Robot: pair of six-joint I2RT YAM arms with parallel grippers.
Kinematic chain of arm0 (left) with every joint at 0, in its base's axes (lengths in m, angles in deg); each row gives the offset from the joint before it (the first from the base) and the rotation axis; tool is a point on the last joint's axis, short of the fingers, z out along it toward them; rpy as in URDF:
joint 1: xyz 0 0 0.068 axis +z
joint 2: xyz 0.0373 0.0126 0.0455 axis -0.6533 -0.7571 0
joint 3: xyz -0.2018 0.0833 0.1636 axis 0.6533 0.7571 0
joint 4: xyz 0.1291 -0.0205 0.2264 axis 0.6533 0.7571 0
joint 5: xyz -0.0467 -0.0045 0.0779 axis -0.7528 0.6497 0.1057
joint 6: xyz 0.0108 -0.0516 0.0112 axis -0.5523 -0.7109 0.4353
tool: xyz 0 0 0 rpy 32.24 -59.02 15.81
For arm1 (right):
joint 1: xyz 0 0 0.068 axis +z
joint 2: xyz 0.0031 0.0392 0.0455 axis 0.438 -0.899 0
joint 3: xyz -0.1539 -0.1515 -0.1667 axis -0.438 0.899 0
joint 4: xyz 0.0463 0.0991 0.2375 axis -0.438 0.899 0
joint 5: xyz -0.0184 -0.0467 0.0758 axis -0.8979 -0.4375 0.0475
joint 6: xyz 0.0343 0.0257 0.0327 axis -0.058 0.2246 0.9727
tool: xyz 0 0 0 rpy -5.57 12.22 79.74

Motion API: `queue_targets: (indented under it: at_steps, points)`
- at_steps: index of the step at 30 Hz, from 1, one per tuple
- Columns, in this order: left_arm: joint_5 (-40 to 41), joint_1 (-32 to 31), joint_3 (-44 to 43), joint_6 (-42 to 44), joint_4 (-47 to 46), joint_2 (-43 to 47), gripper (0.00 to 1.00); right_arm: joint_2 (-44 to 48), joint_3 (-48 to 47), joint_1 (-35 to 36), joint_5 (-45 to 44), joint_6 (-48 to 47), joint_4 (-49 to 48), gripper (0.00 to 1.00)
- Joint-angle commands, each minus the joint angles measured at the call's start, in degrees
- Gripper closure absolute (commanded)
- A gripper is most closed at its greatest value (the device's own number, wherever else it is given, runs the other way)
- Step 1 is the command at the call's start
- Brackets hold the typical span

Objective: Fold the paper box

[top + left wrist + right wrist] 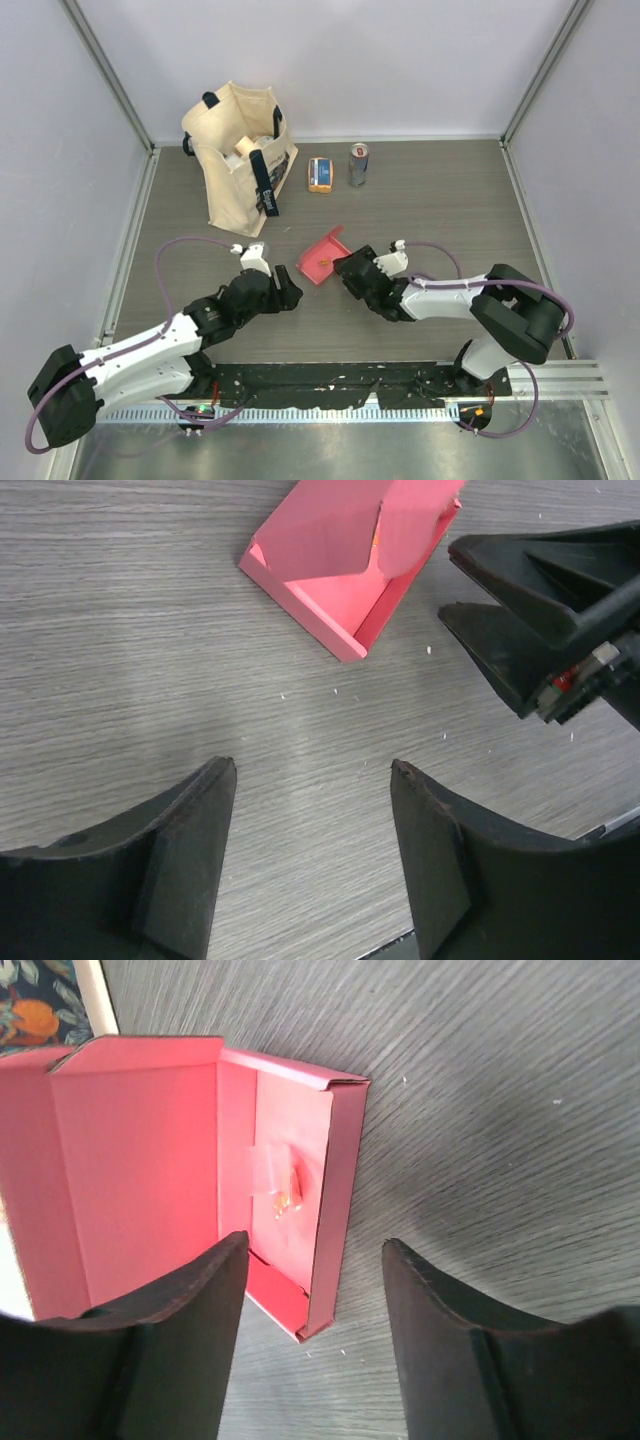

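At the far left of the desk, a bag is being kept upright near the back wall. Nearer, the left gripper is being held released (jaws spread, nothing between them) low over bare wood, just left of the box. The box is being left on the desk between the two grippers, with its lid open (a small orange speck is being shown on its inner floor in the right wrist view). Beyond it, a packet and a can are being kept side by side, well apart from the box. On the right, the right gripper is being held released too, jaws spread just beside the box's side wall; whether that wall is being touched cannot be told.
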Motion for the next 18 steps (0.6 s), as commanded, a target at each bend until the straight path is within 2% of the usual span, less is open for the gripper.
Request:
queue_targets:
  at_steps: [1,2,3,5,6,7,8,10,11,12,13,15,18]
  points:
    - [-2.03,1.83,0.0,1.01,-7.67,-3.29,0.4,5.59,1.05,0.73,-2.87,-12.22,-1.82,0.29]
    - [-2.3,2.01,-0.18,0.92,-8.2,-4.35,0.43,8.91,2.97,0.47,-2.25,-15.47,-2.61,0.24]
    - [-2.47,2.09,-0.35,0.83,-10.03,-5.32,0.44,10.51,4.3,-0.05,0.1,-25.42,-5.75,0.2]
    - [-3.0,3.05,-1.49,0.3,-10.23,-8.66,0.51,14.99,7.02,-3.91,3.54,-33.48,-6.92,0.2]
    - [-2.83,3.5,-1.93,-0.48,-10.31,-9.71,0.54,16.23,7.21,-7.06,5.82,-36.04,-3.7,0.21]
    - [-2.48,3.94,-2.29,-1.27,-10.14,-11.12,0.62,17.37,7.56,-10.22,12.37,-38.68,-2.98,0.27]
    - [-2.74,5.94,-3.07,-2.24,-9.79,-13.48,0.66,18.08,9.48,-16.86,16.69,-41.66,-5.06,0.31]
    - [-3.79,8.41,-3.69,-5.48,-8.65,-16.22,0.74,17.3,8.97,-23.06,30.81,-47.37,-8.24,0.39]
    - [-5.97,10.51,-3.52,-6.28,-8.82,-18.4,0.78,15.99,7.14,-27.17,34.28,-48.62,-8.16,0.41]
    - [-7.21,11.58,-3.26,-6.81,-10.74,-19.38,0.81,13.37,5.64,-28.78,36.84,-49.68,-7.63,0.42]
    - [-8.27,12.28,-2.99,-7.77,-12.15,-20.35,0.84,11.78,4.24,-30.45,39.13,-51.95,-7.45,0.48]
    - [-9.85,13.61,-2.99,-7.78,-14.78,-23.15,0.85,9.05,1.16,-31.96,41.87,-53.55,-9.37,0.5]
    - [-10.21,14.57,-5.27,-7.17,-15.23,-26.67,0.85,-0.25,-4.29,-32.31,45.99,-55.49,-10.87,0.59]
